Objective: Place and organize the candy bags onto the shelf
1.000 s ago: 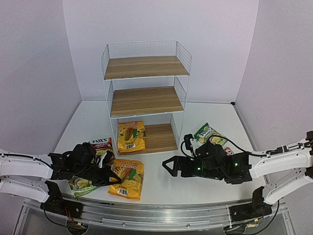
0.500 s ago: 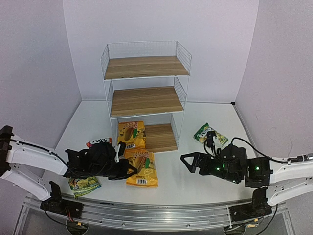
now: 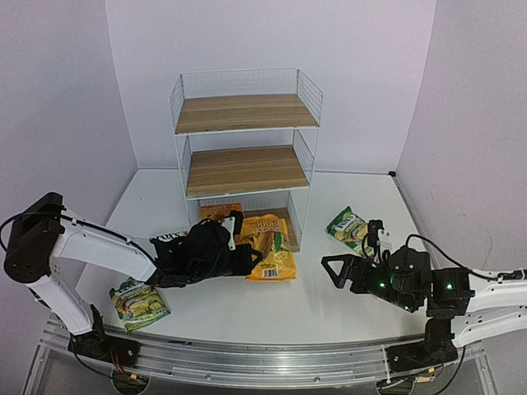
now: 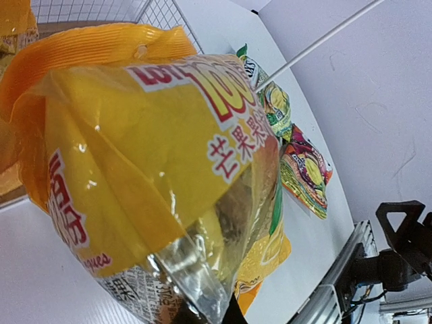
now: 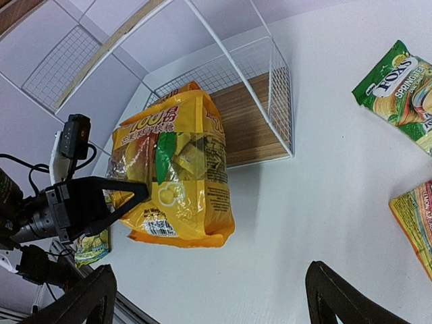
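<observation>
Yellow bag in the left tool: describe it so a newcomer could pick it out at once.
Find the white wire shelf at the back of the table. In front of its bottom tier is a large yellow-orange bag, pinched by the left tool. Unlike the other yellow bag, which lies free on the bottom board, this one is gripped.
</observation>
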